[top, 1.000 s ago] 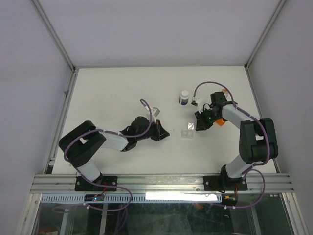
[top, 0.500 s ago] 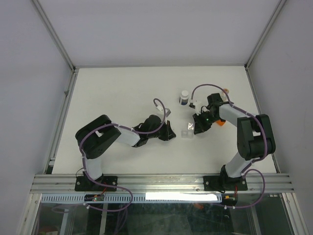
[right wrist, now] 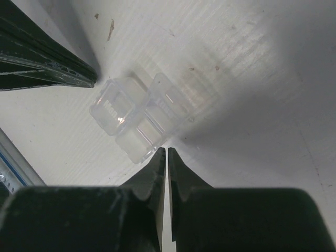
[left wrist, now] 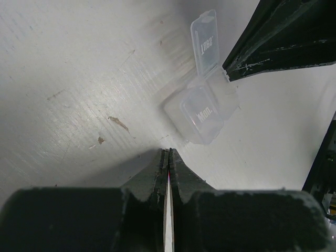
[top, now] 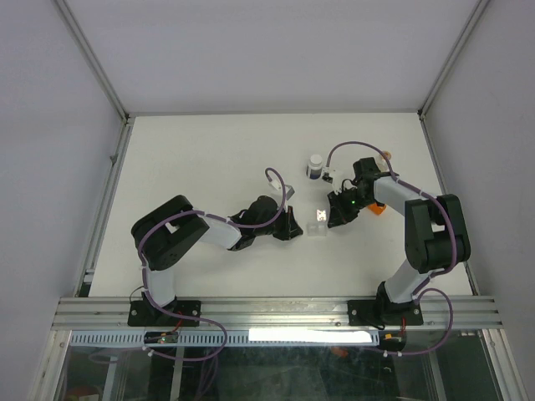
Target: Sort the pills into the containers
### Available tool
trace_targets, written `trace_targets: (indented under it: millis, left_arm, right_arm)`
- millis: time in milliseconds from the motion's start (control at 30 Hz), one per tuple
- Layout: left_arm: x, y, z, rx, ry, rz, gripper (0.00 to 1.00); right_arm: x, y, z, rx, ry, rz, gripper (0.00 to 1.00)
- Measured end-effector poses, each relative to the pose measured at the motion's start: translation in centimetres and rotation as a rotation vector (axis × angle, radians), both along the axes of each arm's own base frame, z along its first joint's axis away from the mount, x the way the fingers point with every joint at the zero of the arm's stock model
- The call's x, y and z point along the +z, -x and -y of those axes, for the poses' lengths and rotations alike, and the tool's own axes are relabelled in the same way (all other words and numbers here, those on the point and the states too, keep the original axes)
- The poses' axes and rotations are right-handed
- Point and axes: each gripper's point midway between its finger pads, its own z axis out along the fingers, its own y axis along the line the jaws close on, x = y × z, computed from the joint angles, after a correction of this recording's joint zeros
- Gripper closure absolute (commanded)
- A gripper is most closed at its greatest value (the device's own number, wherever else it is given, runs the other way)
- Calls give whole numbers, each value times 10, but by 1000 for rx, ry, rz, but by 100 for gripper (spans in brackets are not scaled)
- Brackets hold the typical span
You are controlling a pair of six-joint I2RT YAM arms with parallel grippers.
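Observation:
The clear two-cell box lies on the white table between my two grippers. In the left wrist view the box has its "Mon" lid down and its other lid standing open. My left gripper is shut, its tips just short of the box. My right gripper is shut, its tips at the edge of the box. A small tan-tinted vial stands behind the right arm. No pill shows in either gripper.
A white-capped bottle with a dark base stands just behind the box. An orange object is partly hidden under the right arm. The right gripper's fingers cross the left wrist view. Walls enclose the table.
My left gripper has moved right, up to the box. My right gripper has shifted slightly left to the box's other side. Both stay shut.

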Motion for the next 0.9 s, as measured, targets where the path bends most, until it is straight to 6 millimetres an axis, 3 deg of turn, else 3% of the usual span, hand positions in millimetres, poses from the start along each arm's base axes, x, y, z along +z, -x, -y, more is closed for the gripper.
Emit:
trace_targets:
  millis: [900]
  left_arm:
    - [0, 9, 3, -37, 4, -17, 95]
  right_arm:
    - [4, -11, -13, -7, -18, 17, 91]
